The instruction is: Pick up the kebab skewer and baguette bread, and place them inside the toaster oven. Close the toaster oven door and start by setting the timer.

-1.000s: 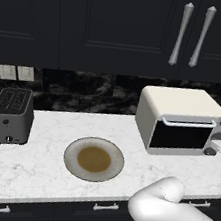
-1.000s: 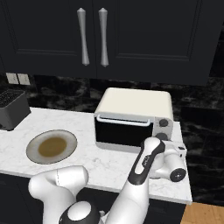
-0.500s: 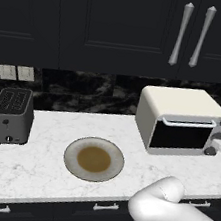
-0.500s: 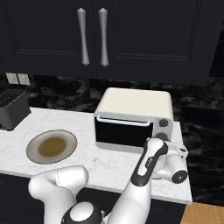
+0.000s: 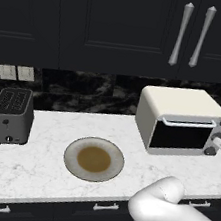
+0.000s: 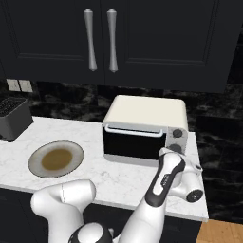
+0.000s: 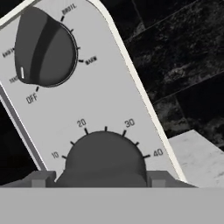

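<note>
The toaster oven (image 6: 144, 127) sits at the tabletop's (image 6: 114, 178) right end, its toaster oven door (image 6: 134, 143) shut. An empty plate (image 5: 93, 159) lies at nine o'clock from it, well apart. The hand (image 7: 105, 177) straddles the timer knob (image 7: 105, 159), fingers (image 7: 43, 178) flanking it; whether they clamp it cannot be told.

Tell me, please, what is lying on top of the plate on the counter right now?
Nothing lies on the plate: just its own brown centre inside the pale rim. The toaster oven door is shut, and its dark glass hides whatever sits inside the toaster oven.
</note>
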Robot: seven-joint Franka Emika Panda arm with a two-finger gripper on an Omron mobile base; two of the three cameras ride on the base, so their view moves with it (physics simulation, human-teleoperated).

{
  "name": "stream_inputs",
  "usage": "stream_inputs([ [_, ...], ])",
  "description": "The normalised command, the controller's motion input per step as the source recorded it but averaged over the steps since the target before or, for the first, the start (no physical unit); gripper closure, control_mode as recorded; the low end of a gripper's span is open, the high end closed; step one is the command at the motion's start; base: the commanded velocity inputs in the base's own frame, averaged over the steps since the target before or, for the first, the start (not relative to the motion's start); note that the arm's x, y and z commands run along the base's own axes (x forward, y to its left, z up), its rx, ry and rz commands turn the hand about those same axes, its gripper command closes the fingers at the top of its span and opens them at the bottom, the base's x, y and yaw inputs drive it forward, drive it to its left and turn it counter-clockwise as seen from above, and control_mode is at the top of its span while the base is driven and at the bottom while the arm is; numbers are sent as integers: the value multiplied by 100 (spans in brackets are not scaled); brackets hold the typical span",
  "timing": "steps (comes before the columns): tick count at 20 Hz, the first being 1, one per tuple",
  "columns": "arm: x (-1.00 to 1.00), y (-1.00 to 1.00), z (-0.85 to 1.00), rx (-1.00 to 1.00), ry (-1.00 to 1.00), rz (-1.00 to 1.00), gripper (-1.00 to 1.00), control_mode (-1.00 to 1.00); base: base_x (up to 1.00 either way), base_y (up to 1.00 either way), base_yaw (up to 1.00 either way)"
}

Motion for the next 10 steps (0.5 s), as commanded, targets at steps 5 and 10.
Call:
stream_inputs([
  [5,-9,-5,-25,20,-7,-1,100,-100,0,0,0],
  [10,-8,-9,-20,23,-7,0,100,-100,0,0,0],
])
